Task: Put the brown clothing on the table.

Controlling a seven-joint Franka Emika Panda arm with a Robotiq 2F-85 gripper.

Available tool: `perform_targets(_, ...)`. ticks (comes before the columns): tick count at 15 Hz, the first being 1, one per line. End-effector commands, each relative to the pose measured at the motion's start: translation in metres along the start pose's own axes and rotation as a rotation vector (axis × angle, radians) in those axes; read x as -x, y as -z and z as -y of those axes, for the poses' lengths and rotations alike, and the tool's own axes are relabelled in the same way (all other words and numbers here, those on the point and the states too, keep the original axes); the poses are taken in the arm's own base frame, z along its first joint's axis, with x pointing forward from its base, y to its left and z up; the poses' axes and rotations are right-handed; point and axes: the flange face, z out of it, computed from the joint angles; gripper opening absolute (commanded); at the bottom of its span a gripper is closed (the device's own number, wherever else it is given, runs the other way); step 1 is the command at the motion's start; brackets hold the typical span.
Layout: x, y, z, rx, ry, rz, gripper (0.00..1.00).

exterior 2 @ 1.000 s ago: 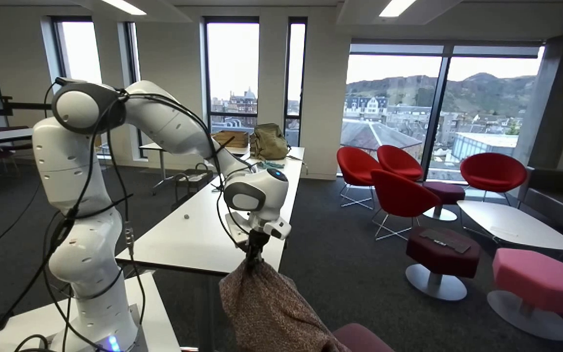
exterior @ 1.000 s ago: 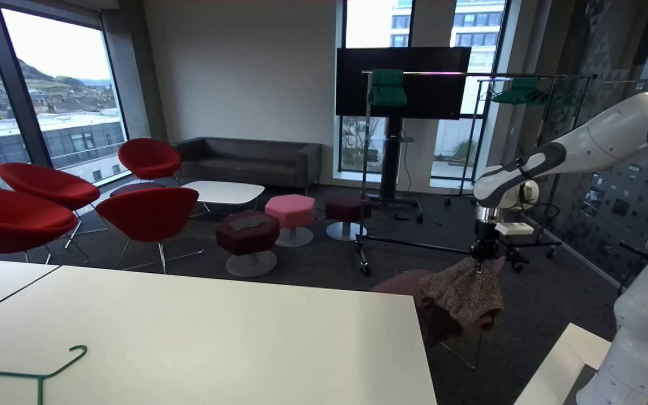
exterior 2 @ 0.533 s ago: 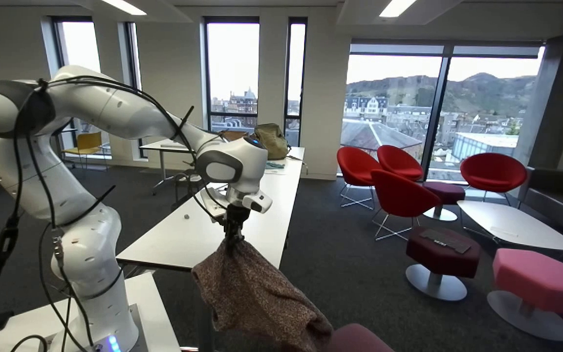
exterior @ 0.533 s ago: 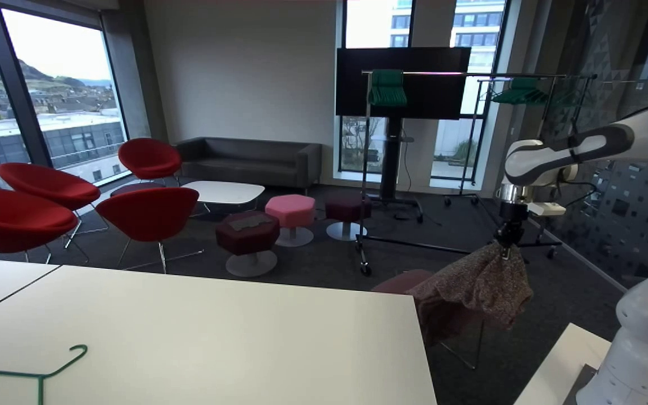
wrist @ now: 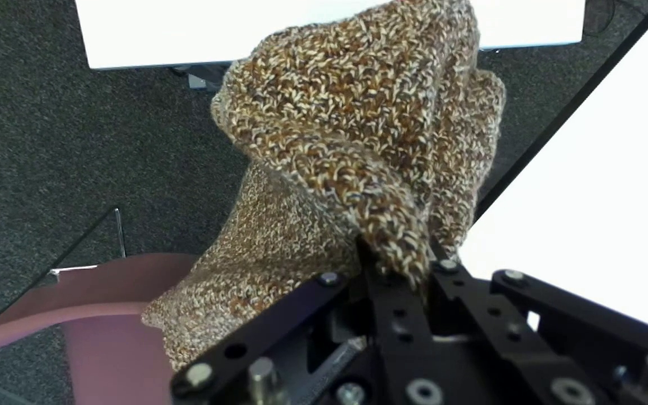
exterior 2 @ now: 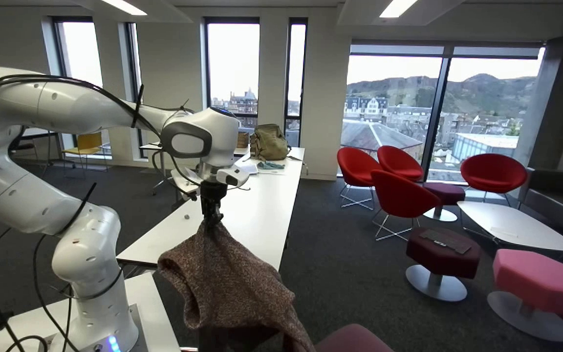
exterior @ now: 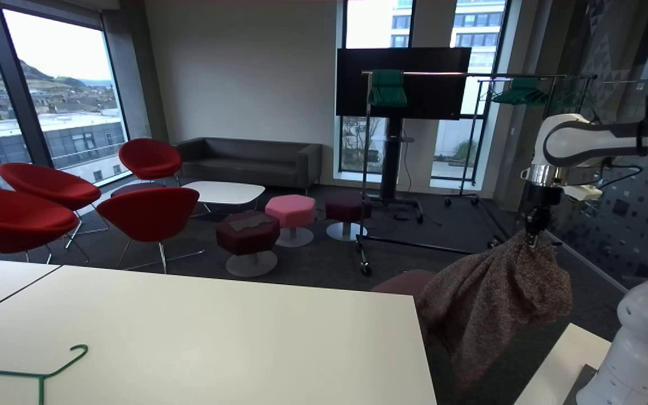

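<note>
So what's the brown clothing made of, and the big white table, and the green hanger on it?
Brown clothing: soft-looking chunky knit, perhaps wool or a yarn blend; the wrist view shows looped stitches.
Table: smooth, fairly matt top, maybe laminate, since it's evenly cream-white with no grain showing.
Green hanger: likely plastic, as its thin bars share one even green.

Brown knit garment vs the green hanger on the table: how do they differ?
Position: the brown knit garment hangs pinched in the claw; the green hanger lies on the table.
Form: the garment is soft and draped in folds; the hanger, partly cut off by the picture edge, is a thin frame with a hook.
Colour: the garment is mottled brown; the hanger is plain green.
</note>
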Motion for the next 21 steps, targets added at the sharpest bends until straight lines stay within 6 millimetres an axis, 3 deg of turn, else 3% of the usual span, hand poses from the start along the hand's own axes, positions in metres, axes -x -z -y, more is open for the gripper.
perform_targets(1,0.001,0.0,0.0,-0.001,0.001,0.001,0.07)
perform_targets(4,-0.004,-0.013,-0.002,-0.004,-0.01,0.021,0.02)
perform_targets(6,-0.014,-0.013,0.01,0.027,0.004,0.023,0.02)
perform_targets(11,-0.04,0.016,0.078,0.167,0.09,-0.036,0.02)
perform_targets(15,-0.066,0.061,0.134,0.284,0.141,-0.134,0.02)
perform_targets(21,-0.108,0.132,0.185,0.335,0.18,-0.242,0.02)
